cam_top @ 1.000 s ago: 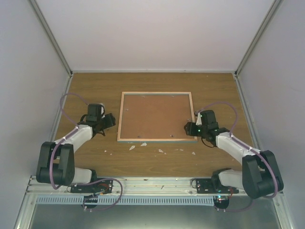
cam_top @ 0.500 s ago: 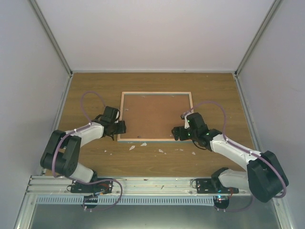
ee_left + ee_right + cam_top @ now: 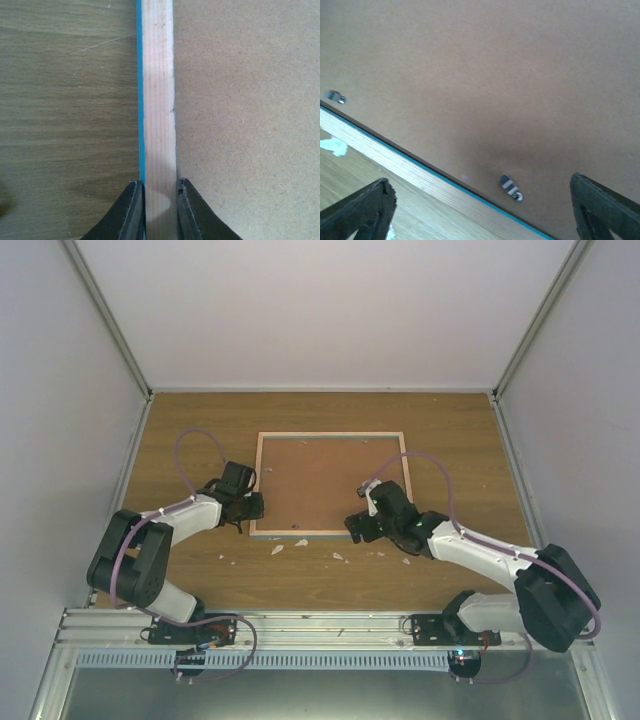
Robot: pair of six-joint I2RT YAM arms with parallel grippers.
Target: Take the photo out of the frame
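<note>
The frame (image 3: 330,485) lies back-up and flat on the worktop (image 3: 200,430), about centre; pale wood edging surrounds a brown fibreboard panel; a thin turquoise line shows along the outer edge in the left wrist view. My left end effector (image 3: 250,508) sits on the frame's left rail near the near-left corner; its fingers (image 3: 131,210) are pinched narrow onto the rail, one on the outer edge, one on the inner edge by the panel. My right end effector (image 3: 358,525) hangs over the near rail, right of its middle; jaws spread wide, gripping nothing; a small metal tab (image 3: 511,186) sits on the panel between them; white scraps (image 3: 277,549) lie on the worktop just in front of the frame.
</note>
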